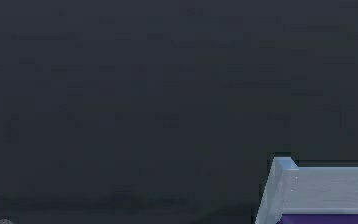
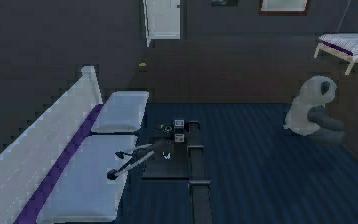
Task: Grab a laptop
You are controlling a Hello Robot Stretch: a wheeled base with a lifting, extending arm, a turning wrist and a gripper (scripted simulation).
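Plainly, no laptop could be named with certainty: a dark flat slab (image 2: 170, 168) was seen low beside the bed (image 2: 82, 185), between its edge and the arm (image 2: 198, 190), and was judged the likeliest candidate. The gripper (image 2: 122, 165) was seen against the pale bedcover, its thin fingers (image 2: 132, 160) pointed toward the mattress. How the jaws stood could not be told, nor whether anything was held, since bedding lay behind the far end. The main risk was judged to be a grasp taken on bedding rather than on the slab, caused by fingers reaching past it. A lift might also be fouled by the bed's edge, and the pillow (image 2: 122, 112) could be disturbed.
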